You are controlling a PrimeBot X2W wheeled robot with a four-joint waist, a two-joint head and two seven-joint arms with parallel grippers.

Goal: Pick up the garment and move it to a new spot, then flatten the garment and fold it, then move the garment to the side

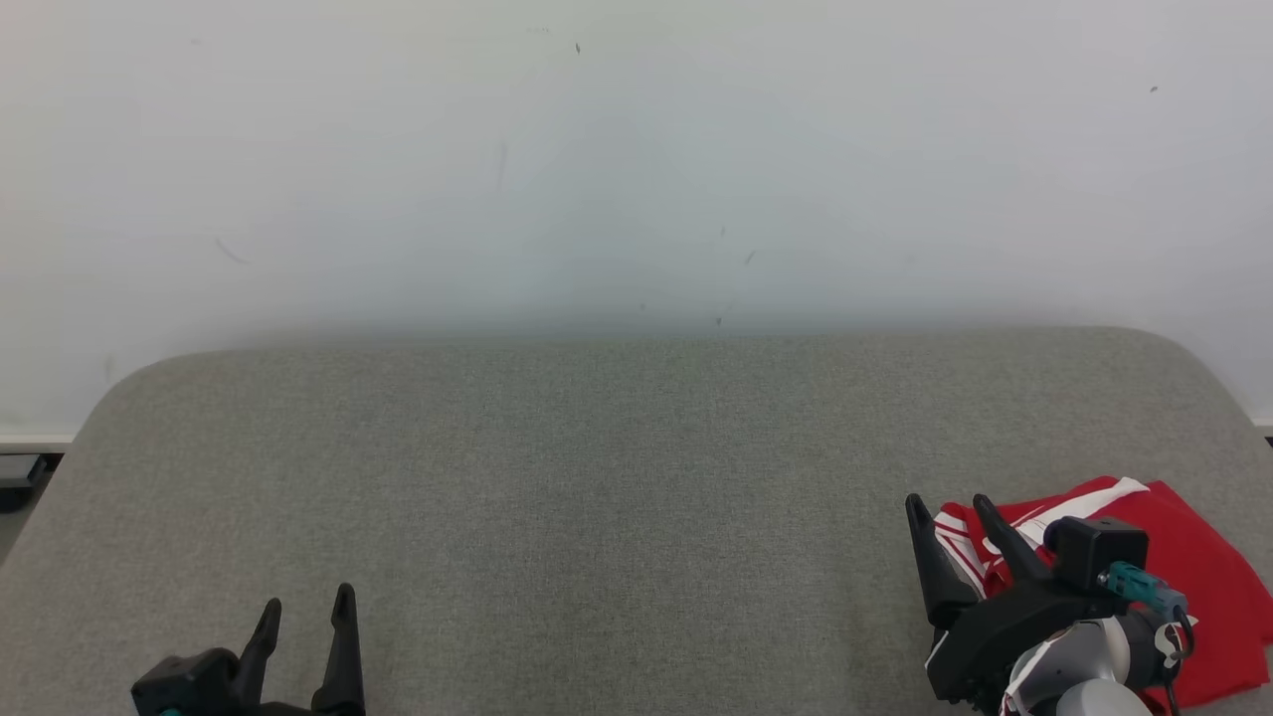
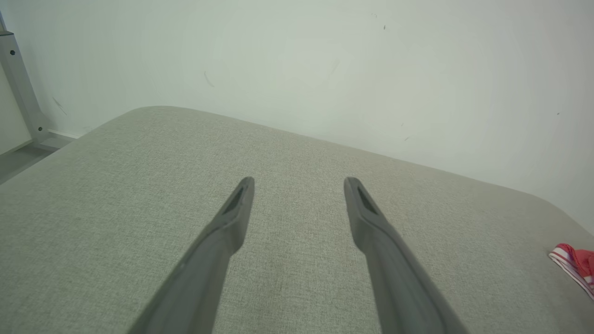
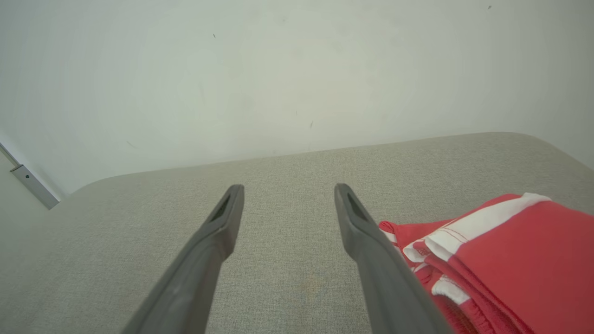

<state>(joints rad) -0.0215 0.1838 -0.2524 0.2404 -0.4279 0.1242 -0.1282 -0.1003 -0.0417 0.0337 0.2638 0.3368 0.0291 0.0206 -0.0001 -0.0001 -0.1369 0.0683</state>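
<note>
Broadly: pale wall (image 1: 636, 149) across the upper half of the head view, scuffed, nothing on it. Below it a grey fabric-covered tabletop (image 1: 597, 497) with rounded far corners, taking the lower half.

Garment (image 1: 1203, 567): red with white stripes, lower right of the head view, near the tabletop's right edge. Lies in flat layers, loosely folded by the look of it, white-trimmed edge toward the middle. The right arm covers its near part, so I cannot tell how close it runs to the front edge.

Right claw (image 1: 947, 502): lower right, wide, holding nothing. Its fingers point up the frame just beside the garment's left edge. In the right wrist view one finger overlaps the striped hem; whether it touches the cloth I cannot tell.

Left claw (image 1: 309, 597): lower left, wide too, empty, over bare fabric and well apart from the garment.

Risks, as judged from here:
- A finger so near the hem could catch a layer if the arm swings sideways, dragging the stack open.
- A pinch taken at the edge may lift only the top layer, and the rest would slide out and bunch.
- The garment sits close to the right edge, so a push in that direction could tip part of it over the side.
- Cloth on cloth looks grippy, and dragging rather than lifting would likely wrinkle it.
</note>
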